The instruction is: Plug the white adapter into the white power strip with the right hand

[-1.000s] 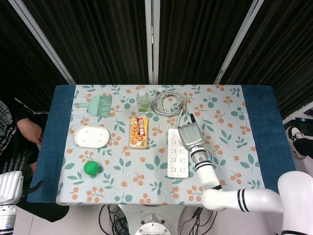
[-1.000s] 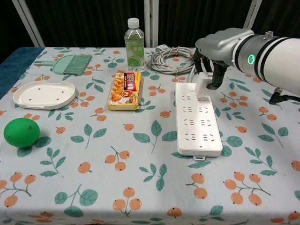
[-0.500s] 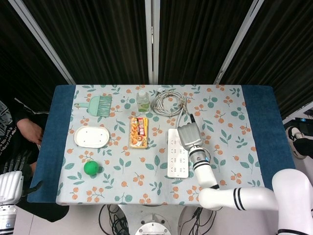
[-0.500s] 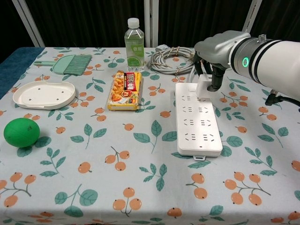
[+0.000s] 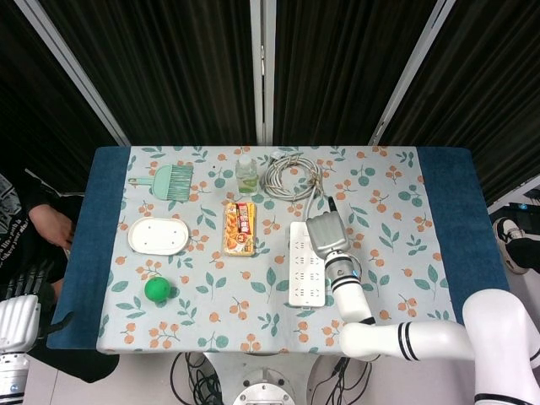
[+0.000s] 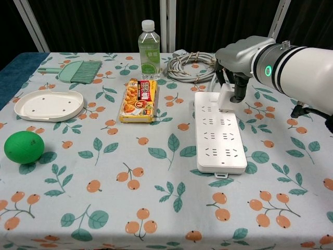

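Observation:
The white power strip (image 6: pixel 218 131) (image 5: pixel 305 274) lies lengthwise right of the table's middle. My right hand (image 6: pixel 240 58) (image 5: pixel 326 231) hovers over the strip's far end and holds the white adapter (image 6: pixel 226 97) between its fingers. The adapter's lower end sits at the strip's far right sockets; whether it is seated I cannot tell. In the head view the hand hides the adapter. My left hand (image 5: pixel 17 321) shows only as a white and black edge at the lower left, off the table.
A coiled grey cable (image 6: pixel 191 66) lies behind the strip. A water bottle (image 6: pixel 149 50), a snack packet (image 6: pixel 139 100), a green brush (image 6: pixel 80 71), a white tray (image 6: pixel 49 104) and a green ball (image 6: pixel 23 147) fill the left half.
My right hand has shifted slightly left and down with the adapter, bringing it closer onto the strip's far end. Nothing else moved.

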